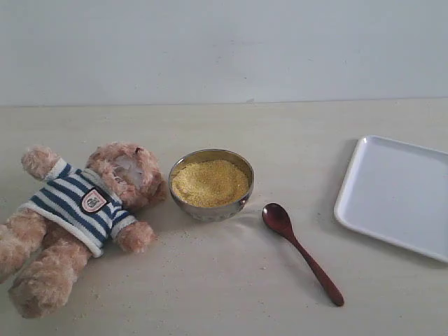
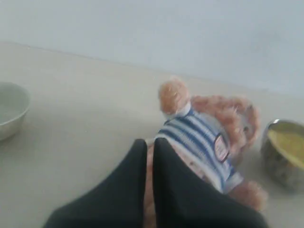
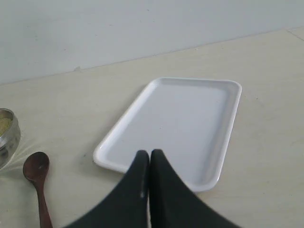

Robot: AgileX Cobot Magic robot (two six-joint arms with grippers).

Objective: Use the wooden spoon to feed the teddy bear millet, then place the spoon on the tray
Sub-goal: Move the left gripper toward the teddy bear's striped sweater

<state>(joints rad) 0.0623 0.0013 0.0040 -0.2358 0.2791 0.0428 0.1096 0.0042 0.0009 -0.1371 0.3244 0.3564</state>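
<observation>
The teddy bear (image 1: 77, 217) lies on its back at the left of the table, in a blue-and-white striped shirt. Beside its head stands the metal bowl (image 1: 211, 183) heaped with yellow millet (image 1: 210, 183). The wooden spoon (image 1: 301, 252) lies flat on the table to the right of the bowl, handle toward the front. The white tray (image 1: 395, 196) rests at the right edge. Neither arm shows in the exterior view. My left gripper (image 2: 148, 142) is held up shut in front of the teddy bear (image 2: 204, 137). My right gripper (image 3: 149, 154) is held up shut in front of the tray (image 3: 175, 121), the spoon (image 3: 38, 180) off to its side.
A second, empty metal bowl (image 2: 9, 114) appears only in the left wrist view, away from the bear. A pale wall (image 1: 224, 49) backs the table. Loose grains are scattered on the table around the bowl and bear.
</observation>
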